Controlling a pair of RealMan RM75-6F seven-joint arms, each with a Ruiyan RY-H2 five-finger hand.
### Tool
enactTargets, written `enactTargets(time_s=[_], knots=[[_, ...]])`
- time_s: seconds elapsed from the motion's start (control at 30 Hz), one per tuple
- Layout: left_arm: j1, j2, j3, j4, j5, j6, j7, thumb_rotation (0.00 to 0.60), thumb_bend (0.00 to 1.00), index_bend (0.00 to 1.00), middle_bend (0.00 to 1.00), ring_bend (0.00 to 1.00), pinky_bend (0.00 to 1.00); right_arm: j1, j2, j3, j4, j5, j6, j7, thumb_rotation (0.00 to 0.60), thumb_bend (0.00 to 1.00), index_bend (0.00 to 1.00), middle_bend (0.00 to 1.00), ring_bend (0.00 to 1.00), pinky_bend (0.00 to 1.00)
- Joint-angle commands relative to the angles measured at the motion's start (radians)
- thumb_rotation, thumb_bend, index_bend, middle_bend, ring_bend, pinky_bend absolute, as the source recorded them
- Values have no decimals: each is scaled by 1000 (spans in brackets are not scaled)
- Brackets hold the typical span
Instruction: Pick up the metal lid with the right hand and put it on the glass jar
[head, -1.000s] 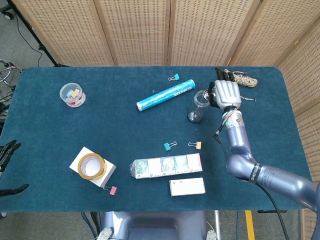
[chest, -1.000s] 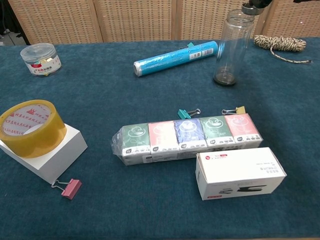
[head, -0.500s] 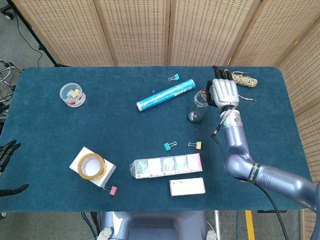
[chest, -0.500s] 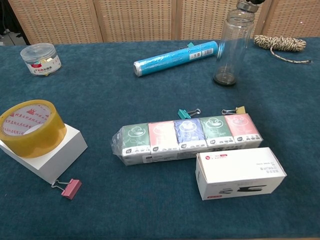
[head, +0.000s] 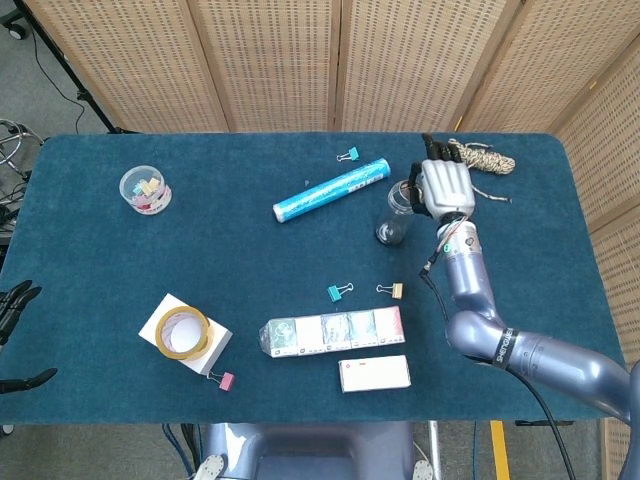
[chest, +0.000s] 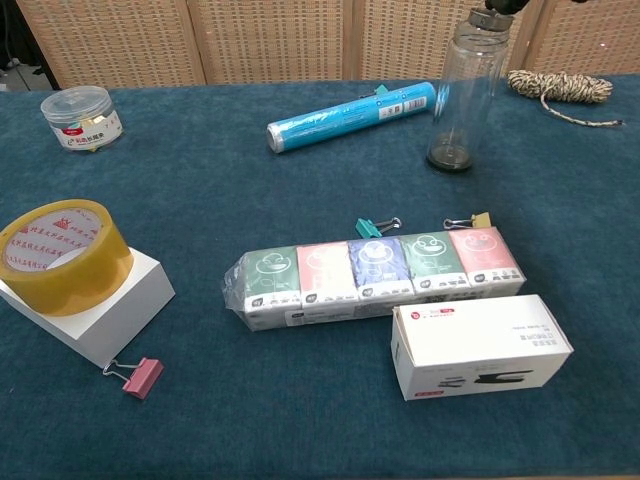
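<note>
Two hands on my rig: the right hand (head: 446, 186) sits over the mouth of the jar (head: 396, 212), back of the hand facing the head camera, fingers pointing away and curled down around the top. In the chest view the lid (chest: 493, 17) shows at the very top of the jar (chest: 462, 95), dark fingertips (chest: 510, 5) right on it — I can't tell whether it's fully seated, nor whether the fingers are gripping it or only touching. The jar stands upright on the blue table (head: 200, 260), near the back right, just beside the twine (head: 487, 157).

The left hand (head: 14, 312) hangs off the table's left edge, above table height, dark fingers spread, holding nothing.

Other stuff: a blue roll (chest: 350, 116) with small print I can't read, lying at a slant left of the jar; a teal clip (head: 348, 155) behind it. A clear tub (chest: 81, 117) with a red-and-white label, text too small. Yellow tape (chest: 62, 255) with red marks on its inner core — unreadable — on a white block (chest: 95, 315), pink clip (chest: 135, 376) by the block's corner. A tissue pack (chest: 380, 275) with cartoon faces, a white box (chest: 480, 345) with a dark graphic touching its front, and two clips, teal (chest: 375, 227) and tan (chest: 470, 221), behind the pack.
</note>
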Motion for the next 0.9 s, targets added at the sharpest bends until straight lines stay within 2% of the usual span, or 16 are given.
enactTargets(time_s=[0.03,0.27,0.63,0.9], knots=[[0,0,2,-1,5,0,3,600,0,0,0,0,0,2,-8,-2,6,-2,0,0,600,669,675,0,0,0],[1,1,1,2,3,5,-5,600,0,0,0,0,0,2,-20,-5,16,-4,5,-2,600,669,662,0,0,0],[3,3,2,5,7,11,-11,600,0,0,0,0,0,-11,-15,-2,8,-8,-12,20,600,669,362,0,0,0],[4,2,3,4,9,13,-9,600,0,0,0,0,0,-14,-4,-4,-6,-15,-17,22,600,670,332,0,0,0]])
